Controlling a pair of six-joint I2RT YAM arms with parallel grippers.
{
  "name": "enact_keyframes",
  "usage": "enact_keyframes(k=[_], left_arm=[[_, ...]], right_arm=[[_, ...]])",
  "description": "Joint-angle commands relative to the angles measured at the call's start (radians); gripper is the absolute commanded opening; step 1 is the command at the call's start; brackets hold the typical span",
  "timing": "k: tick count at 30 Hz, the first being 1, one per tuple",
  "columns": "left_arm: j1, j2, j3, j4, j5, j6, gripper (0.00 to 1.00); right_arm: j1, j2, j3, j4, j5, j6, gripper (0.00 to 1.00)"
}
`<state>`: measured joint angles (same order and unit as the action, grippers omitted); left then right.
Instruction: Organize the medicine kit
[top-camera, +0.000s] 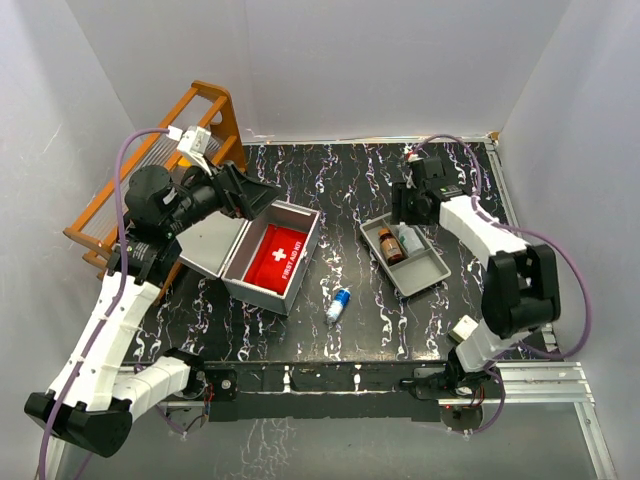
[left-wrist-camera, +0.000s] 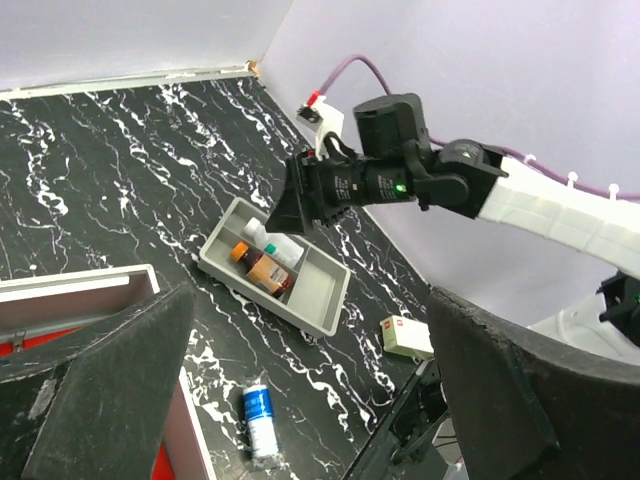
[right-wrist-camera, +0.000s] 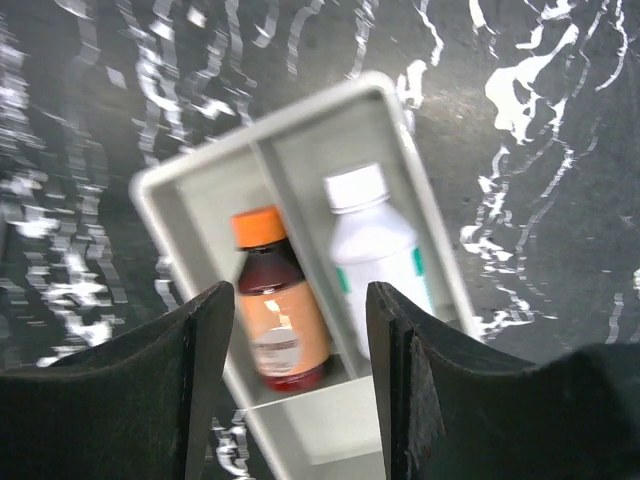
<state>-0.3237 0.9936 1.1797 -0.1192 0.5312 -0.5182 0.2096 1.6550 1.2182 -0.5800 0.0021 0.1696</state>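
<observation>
Tray (right-wrist-camera: 310, 425), blurred, sits partly behind right hand (right-wrist-camera: 300, 305).

Plain white walls (top-camera: 350, 60) on three sides; black white-veined marble-pattern tabletop (top-camera: 330, 180); orange wooden slatted rack (top-camera: 222, 115) far left.

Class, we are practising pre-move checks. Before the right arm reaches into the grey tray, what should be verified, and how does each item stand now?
1. Right gripper open above the grey tray: ok.
2. Amber bottle and white bottle each in its own compartment: ok.
3. Amber bottle upright or lying: cannot tell.
4. First aid box lid open, red pouch inside: ok.
5. Blue-and-white bottle packed away: not ok, it lies loose on the table between box and tray.
6. Left gripper open and holding nothing: ok.
</observation>
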Motion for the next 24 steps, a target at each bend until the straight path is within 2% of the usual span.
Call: enact_keyframes(k=[1,5,12,17,20,24], left_arm=[[0.001,-0.035,0.045,0.046,0.022,-0.044,0.98],[0.002,-0.049,0.038,0.026,-0.011,-0.041,0.98],[0.001,-0.057,0.01,0.025,-0.031,-0.048,0.99],[0.001,-0.06,-0.006,0.056,-0.016,-0.078,0.99],[0.002,-0.049,0.003,0.062,-0.002,-0.089,0.99],[0.001,-0.054,-0.01,0.059,-0.029,-0.087,0.99]], right_arm=[[0.006,-0.177,-0.089,0.142,-0.13,0.236,0.54],[0.032,-0.293,-0.236,0.188,-0.24,0.399,0.53],[0.28,-0.424,-0.43,0.211,-0.054,0.7,0.55],[0.399,-0.521,-0.542,0.204,0.141,0.984,0.56],[0.427,-0.533,-0.587,0.263,0.123,1.02,0.56],[0.441,-0.477,-0.575,0.287,0.044,0.978,0.56]])
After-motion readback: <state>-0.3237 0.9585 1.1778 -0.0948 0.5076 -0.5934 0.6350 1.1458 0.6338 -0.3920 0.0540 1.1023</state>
